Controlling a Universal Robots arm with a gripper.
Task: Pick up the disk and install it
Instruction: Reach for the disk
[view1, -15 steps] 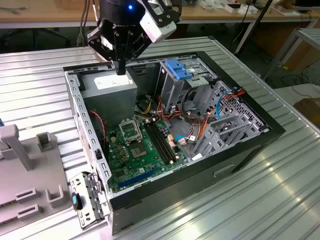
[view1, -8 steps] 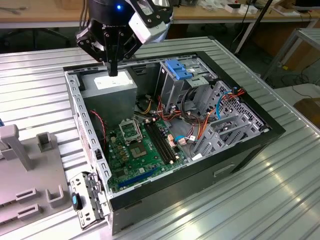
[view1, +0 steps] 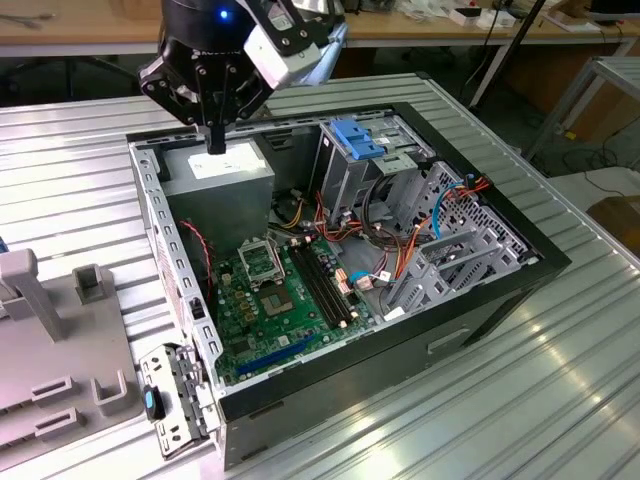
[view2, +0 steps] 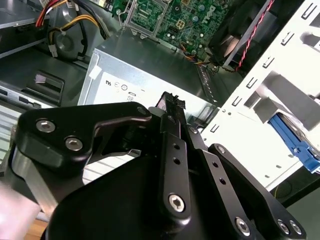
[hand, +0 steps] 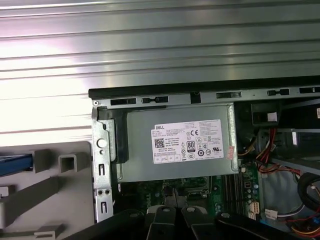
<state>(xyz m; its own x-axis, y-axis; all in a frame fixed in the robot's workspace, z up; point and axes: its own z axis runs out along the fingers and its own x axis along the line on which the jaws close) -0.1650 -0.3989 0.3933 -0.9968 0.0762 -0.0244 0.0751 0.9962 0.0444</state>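
Ribbed metal surface (view1: 480, 420) nearest in the exterior view, carrying an open computer case (view1: 400, 340) with its side off. A swung-out metal bracket (view1: 175, 400) with a small blue latch hangs at the case's near corner, on the exterior view's left. Just beside it, outside the case, is a grey slotted fixture (view1: 60, 340). In the first wrist view a blue strip (hand: 15, 165) lies in that fixture. Cannot tell whether it is a rail of the disk, and the disk's body can't be made out.

Inside the case the green motherboard (view1: 270, 300) lies flat on the bottom. Orange and red cables bunch toward the exterior view's right. Beyond the board is the grey power-supply box (view1: 220, 180) with a white sticker, against the case's far wall.

Tool (view1: 216, 145) hangs directly over that box, pointing down, fingertips just above its top. Its fingers (hand: 167, 220) are closed together with nothing between them. It is well apart from the fixture.

Farther right in the exterior view stands the tall grey cage (view1: 345, 175) with a blue plastic top. A wooden bench runs along the back.
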